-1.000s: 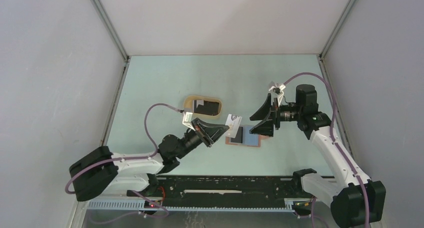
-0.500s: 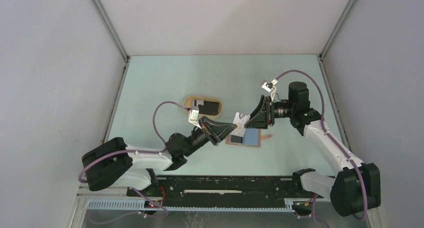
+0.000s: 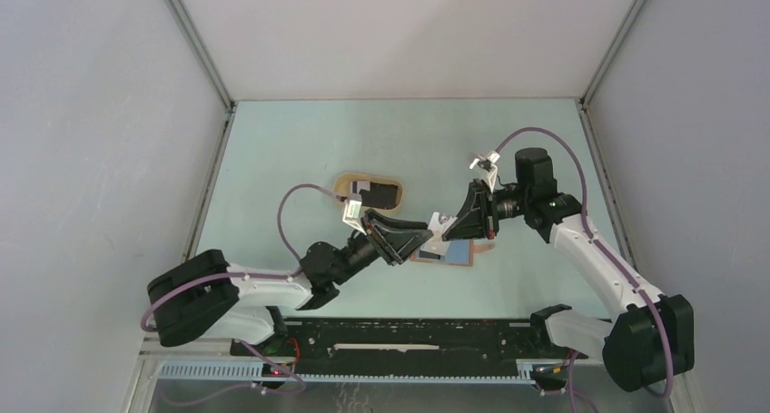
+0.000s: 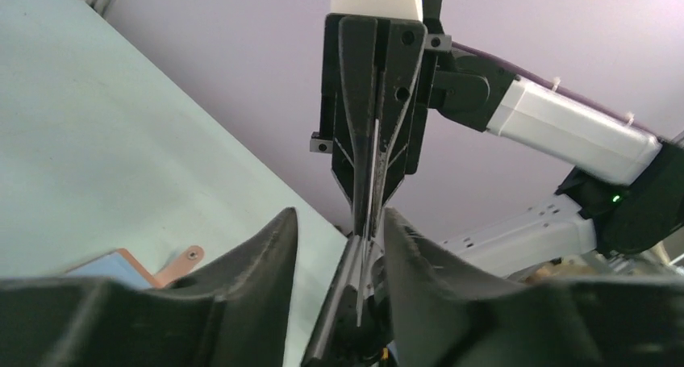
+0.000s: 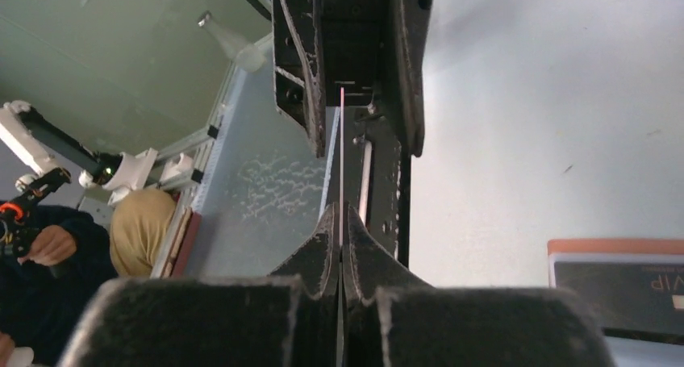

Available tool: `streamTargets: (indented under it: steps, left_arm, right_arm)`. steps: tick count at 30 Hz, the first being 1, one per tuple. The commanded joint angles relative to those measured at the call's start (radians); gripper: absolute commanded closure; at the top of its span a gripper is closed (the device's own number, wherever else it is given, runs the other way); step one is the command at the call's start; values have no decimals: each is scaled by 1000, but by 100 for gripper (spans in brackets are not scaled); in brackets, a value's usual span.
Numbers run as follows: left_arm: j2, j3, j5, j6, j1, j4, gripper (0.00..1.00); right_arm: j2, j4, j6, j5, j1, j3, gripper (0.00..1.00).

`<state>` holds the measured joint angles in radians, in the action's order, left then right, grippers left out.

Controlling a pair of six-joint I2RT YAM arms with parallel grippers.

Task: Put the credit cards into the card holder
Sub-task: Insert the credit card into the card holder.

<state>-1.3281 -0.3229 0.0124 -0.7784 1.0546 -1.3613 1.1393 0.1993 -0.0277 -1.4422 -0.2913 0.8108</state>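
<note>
Mid-air handover: the right gripper (image 3: 452, 229) has just clamped onto the whitish credit card (image 3: 439, 222), and the left gripper (image 3: 424, 236) is spreading its jaws, letting go. The card hangs well above the table.

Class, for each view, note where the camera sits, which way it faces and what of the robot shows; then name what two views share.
Top external: above and behind the bases, looking down on the table; both arms show, left gripper and right gripper meeting near the card holder.
Left wrist: on the left arm, facing the right gripper head-on; own parted fingers below.
Right wrist: on the right arm, facing the left gripper; own fingers clamp a credit card.
Shared: both wrist views show that card edge-on.
</note>
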Motion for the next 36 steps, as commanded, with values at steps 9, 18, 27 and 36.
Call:
streamTargets:
  steps: [9, 18, 27, 36]
  left_arm:
    - [626, -125, -58, 426, -11, 973, 0]
    - [580, -265, -186, 497, -11, 1227, 6]
    - [401, -363, -233, 487, -13, 1202, 27]
    - [384, -344, -252, 426, -23, 1088, 38]
  right_arm:
    - [48, 551, 631, 99, -97, 168, 100]
    - [138, 703, 761, 125, -160, 234, 100]
    - [141, 706, 765, 134, -164, 235, 100]
    - [137, 705, 764, 132, -164, 235, 100]
